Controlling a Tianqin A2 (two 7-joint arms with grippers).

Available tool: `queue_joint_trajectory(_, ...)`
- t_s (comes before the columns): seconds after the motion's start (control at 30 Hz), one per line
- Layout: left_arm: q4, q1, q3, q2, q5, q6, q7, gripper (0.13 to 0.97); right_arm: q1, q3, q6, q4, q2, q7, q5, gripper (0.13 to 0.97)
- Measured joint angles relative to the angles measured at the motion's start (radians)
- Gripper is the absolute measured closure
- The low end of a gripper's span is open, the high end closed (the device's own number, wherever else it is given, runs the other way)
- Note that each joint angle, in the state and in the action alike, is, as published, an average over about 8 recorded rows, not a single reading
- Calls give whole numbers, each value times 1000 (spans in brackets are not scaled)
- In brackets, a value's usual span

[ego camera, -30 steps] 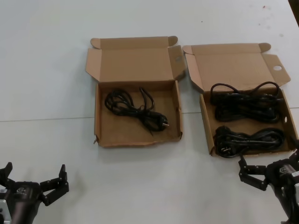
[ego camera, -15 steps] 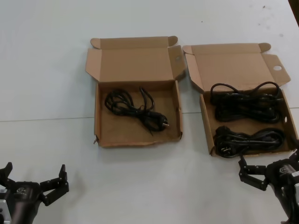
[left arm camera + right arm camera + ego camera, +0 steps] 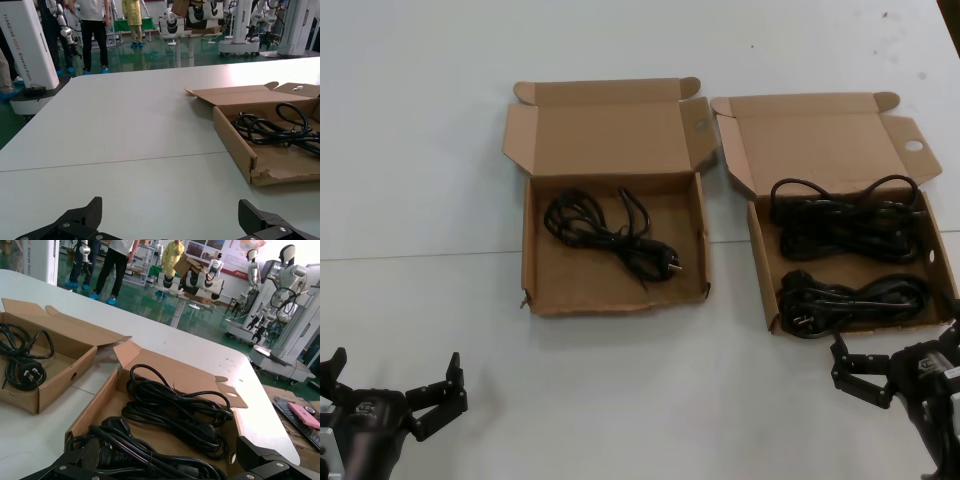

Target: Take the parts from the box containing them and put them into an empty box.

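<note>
The box with a round hole in its flap [image 3: 820, 140] lies open at the right and holds two bundles of black cable, one at the back [image 3: 845, 225] and one at the front [image 3: 850, 300]. The box with the ragged wall [image 3: 580, 282] lies open to its left, with one loose black cable [image 3: 610, 240] in it. My right gripper [image 3: 897, 347] is open and empty, just in front of the right box's near wall; its wrist view shows the front bundle [image 3: 135, 450] close under the open jaws. My left gripper [image 3: 395, 367] is open and empty, low at the near left.
Both boxes sit on a white table [image 3: 640, 380] with their lids folded back and a narrow gap between them. In the left wrist view the ragged box wall [image 3: 240, 145] stands ahead to one side. People and other robots stand beyond the table's far edge.
</note>
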Motion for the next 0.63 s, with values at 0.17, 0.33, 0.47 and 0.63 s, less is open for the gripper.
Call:
queue_joint_trajectory(0.17, 0, 0, 0, 0, 0, 0, 0, 132, 0, 0, 0, 0, 0, 0, 0, 129)
queue_joint_trajectory(0.33, 0, 0, 0, 0, 0, 0, 0, 132, 0, 0, 0, 0, 0, 0, 0, 129)
queue_joint_trajectory(0.47, 0, 0, 0, 0, 0, 0, 0, 132, 0, 0, 0, 0, 0, 0, 0, 129)
queue_joint_trajectory(0.63, 0, 0, 0, 0, 0, 0, 0, 132, 0, 0, 0, 0, 0, 0, 0, 129)
